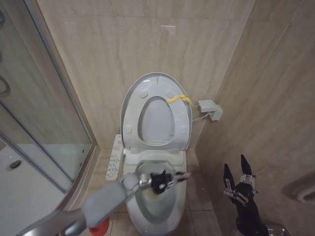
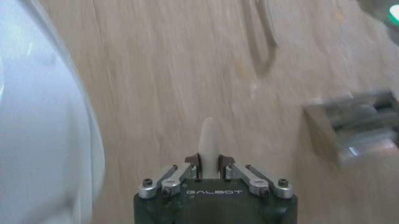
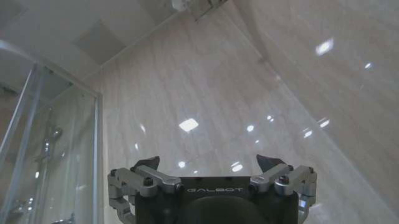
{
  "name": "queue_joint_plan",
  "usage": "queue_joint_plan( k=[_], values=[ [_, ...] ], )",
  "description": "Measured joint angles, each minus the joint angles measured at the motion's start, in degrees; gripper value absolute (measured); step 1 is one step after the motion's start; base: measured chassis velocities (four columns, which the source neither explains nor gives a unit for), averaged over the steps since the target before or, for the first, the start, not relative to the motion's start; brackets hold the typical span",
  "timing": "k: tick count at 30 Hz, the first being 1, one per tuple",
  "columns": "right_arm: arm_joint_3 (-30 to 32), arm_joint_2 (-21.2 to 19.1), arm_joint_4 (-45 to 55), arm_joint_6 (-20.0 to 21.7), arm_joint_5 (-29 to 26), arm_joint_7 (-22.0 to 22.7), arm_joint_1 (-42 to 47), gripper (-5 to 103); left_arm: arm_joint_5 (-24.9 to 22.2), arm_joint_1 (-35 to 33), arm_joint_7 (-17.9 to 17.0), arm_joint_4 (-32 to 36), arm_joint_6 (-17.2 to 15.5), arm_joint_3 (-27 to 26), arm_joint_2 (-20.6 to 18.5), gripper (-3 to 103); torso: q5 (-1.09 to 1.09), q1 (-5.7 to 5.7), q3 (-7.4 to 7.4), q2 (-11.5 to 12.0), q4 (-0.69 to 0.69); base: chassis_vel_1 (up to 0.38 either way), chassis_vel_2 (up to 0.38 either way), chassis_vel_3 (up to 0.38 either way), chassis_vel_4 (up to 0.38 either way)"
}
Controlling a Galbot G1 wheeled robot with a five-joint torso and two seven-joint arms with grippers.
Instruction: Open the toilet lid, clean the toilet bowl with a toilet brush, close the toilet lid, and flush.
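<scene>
Nearest the robot, the left arm reaches in from the lower left, and its left pincer (image 1: 170, 179) hangs over the rear half of the white ceramic oval toilet bowl (image 1: 147, 209), its fingers reaching to the bowl's right rim. In the left wrist view this left pincer (image 2: 210, 164) is clamped on the slim white stick handle of the toilet brush (image 2: 208, 140), which stands out straight between its fingertips; in the head view the dark mass at the pincer may be the brush's black bristle head, though this cannot be told for certain. A red object (image 1: 100, 227), partly hidden under the arm, sits on the floor at the toilet's left side. The right pincer (image 1: 235, 172) is parked low at the right, well apart from the toilet, its fingers spread and empty, as the right wrist view confirms for the right pincer (image 3: 209, 163). Farther back, the white seat ring with round bumpers (image 1: 156, 118) and the large glossy white oval toilet lid (image 1: 129, 96) behind it both stand upright against the tiled wall, a small yellow strap (image 1: 178, 99) at the upper right edge. Judged progress: lid opening is done and brush is in hand; scrubbing appears under way or about to begin, while closing and flushing remain.
</scene>
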State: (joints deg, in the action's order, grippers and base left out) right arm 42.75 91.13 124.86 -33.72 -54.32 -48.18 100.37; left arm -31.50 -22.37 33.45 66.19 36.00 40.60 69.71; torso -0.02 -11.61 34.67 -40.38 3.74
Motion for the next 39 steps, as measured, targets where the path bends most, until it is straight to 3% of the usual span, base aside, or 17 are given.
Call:
queue_joint_plan(
  k=[3,8,14,16,19,21,27,30,34,37,39],
  values=[
    [0.04,-0.07,-0.71,0.05,0.04,0.09,-0.39,100,0.12,0.89,-1.97,0.64,-1.69,1.71,-0.47,21,0.02,-0.01,0.01,0.01,0.01,0.0,0.0,0.0,0.0],
    [0.71,-0.37,0.01,-0.22,-0.86,-0.2,0.72,100,4.67,-0.96,-3.17,-2.14,-2.79,3.26,-2.83,21,0.03,-0.02,0.04,0.02,-0.18,0.0,0.0,0.0,0.0],
    [1.27,-0.75,-0.36,0.24,-1.08,0.37,-0.45,100,2.39,0.85,-2.95,2.46,-2.61,-0.44,-1.22,21,0.01,0.0,0.0,0.0,0.02,0.009,0.005,0.001,-0.001],
    [1.08,-0.76,-0.72,0.23,-0.96,0.34,-0.5,100,2.82,0.65,-2.35,1.81,-2.06,0.1,-1.68,21,0.05,-0.01,0.01,0.0,0.01,-0.056,-0.033,-0.008,-0.032],
    [0.94,-0.66,0.04,0.01,-0.98,0.06,0.36,100,6.05,-2.3,-0.97,-2.0,-0.45,0.45,-3.77,21,0.04,-0.02,0.03,0.02,-0.15,-0.04,-0.011,0.012,-0.002],
    [0.89,-0.69,0.34,0.05,-0.98,0.11,0.37,100,6.13,-2.63,-0.9,-2.07,-0.37,-0.02,-3.8,21,0.02,-0.02,0.03,0.02,-0.19,0.0,0.0,0.0,0.0],
    [0.64,-0.62,-0.73,0.25,-0.43,0.44,-0.64,100,2.41,-0.43,-2.79,3.06,-1.2,-0.78,-1.25,21,0.01,0.0,0.0,0.0,0.02,0.011,0.007,0.001,0.003],
    [0.31,-0.79,-1.87,0.08,-0.27,0.61,-0.87,100,2.13,-2.29,-3.6,0.94,-1.19,-0.7,-1.41,21,0.03,-0.02,0.02,0.01,-0.03,0.0,0.0,0.0,0.0],
    [0.33,-1.08,-1.82,-0.34,-0.53,0.59,-0.21,100,0.38,-5.41,-5.15,2.31,-2.08,-2.02,-4.09,21,0.01,-0.02,0.03,0.02,-0.12,0.0,0.0,0.0,0.0],
    [-0.36,-1.32,-2.12,-0.05,-0.13,1.28,-1.55,100,-6.78,-5.74,-9.92,12.1,-6.06,-2.43,-9.77,21,0.0,-0.01,0.01,0.01,-0.1,0.0,0.0,0.0,0.0],
    [-0.65,-1.29,-2.32,-0.02,0.09,1.35,-1.73,100,-8.16,-5.45,-10.96,14.24,-6.87,-2.41,-10.72,21,0.0,-0.01,0.02,0.01,-0.08,0.0,0.0,0.0,0.0]
  ],
)
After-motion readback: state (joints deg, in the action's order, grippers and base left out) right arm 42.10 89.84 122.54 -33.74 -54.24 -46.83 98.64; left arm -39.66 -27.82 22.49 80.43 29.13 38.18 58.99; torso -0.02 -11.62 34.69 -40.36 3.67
